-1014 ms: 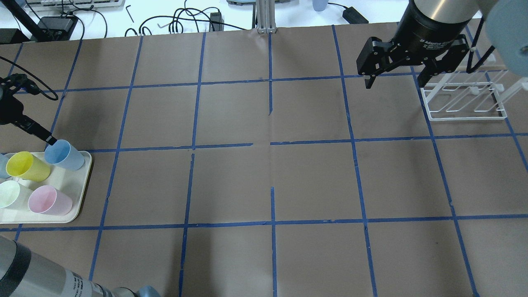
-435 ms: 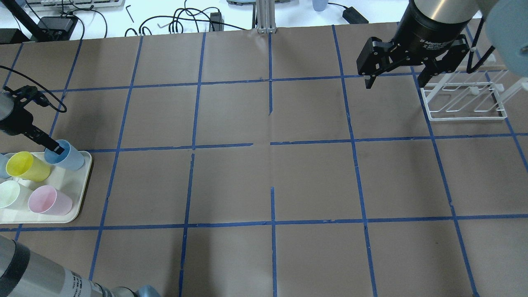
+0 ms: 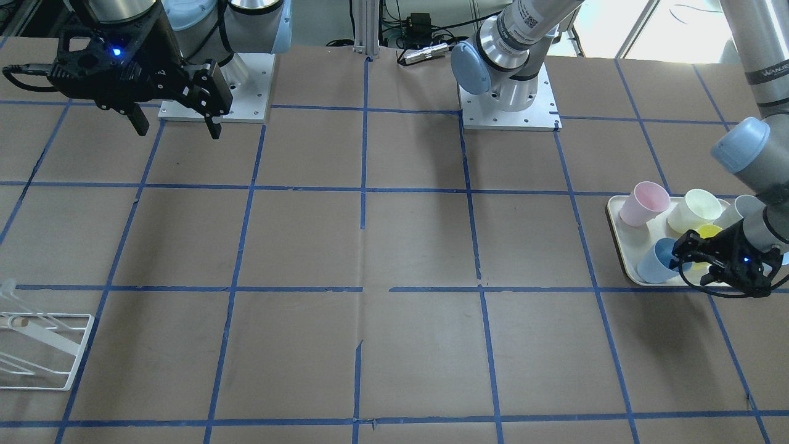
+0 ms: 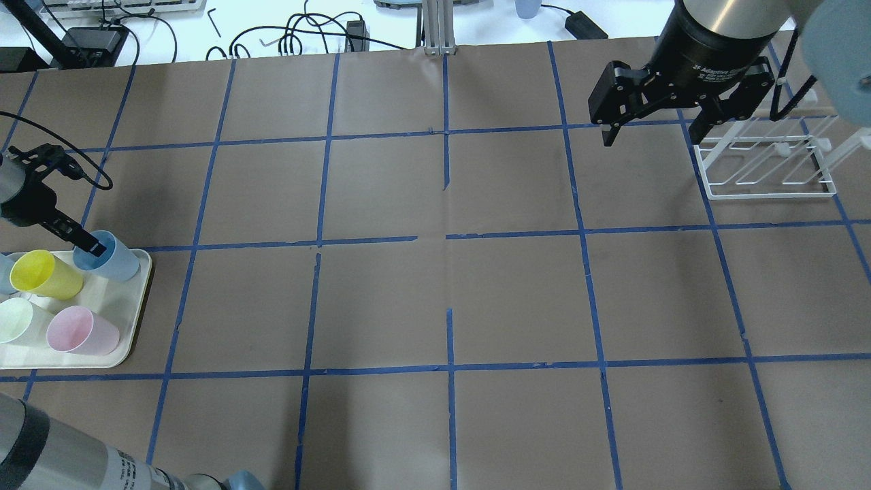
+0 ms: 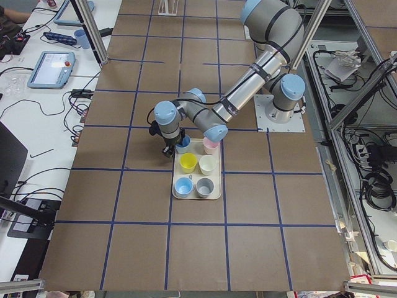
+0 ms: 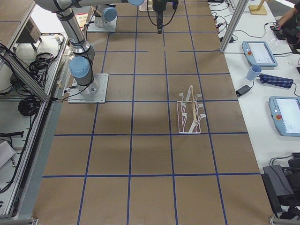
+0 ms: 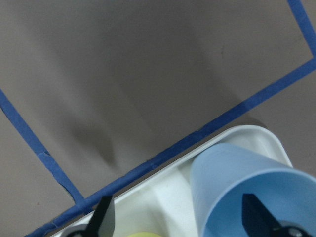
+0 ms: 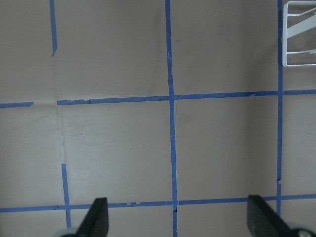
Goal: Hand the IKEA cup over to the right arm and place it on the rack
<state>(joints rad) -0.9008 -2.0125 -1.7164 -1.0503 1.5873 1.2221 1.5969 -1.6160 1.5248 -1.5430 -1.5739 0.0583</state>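
Note:
The IKEA cup [image 4: 112,257], pale sky-blue, stands upright at the far corner of the white tray [image 4: 139,306]; it also shows in the front view [image 3: 653,264] and the left wrist view [image 7: 247,187]. My left gripper [image 4: 85,246] is open and straddles the cup's wall, one finger inside the mouth and one outside over the tray rim. My right gripper [image 4: 653,133] is open and empty, hovering beside the white wire rack [image 4: 769,170], which also shows in the front view [image 3: 37,351].
On the tray are also a yellow cup [image 4: 44,273], a pink cup [image 4: 81,330], a pale green cup [image 4: 17,320] and a grey cup [image 3: 736,209]. Another blue cup [image 5: 183,185] sits at the tray's near end. Cables lie beyond the table's far edge.
My left gripper has moved in and down, so one finger now sits inside the blue cup's mouth. The cup and the right arm have not moved.

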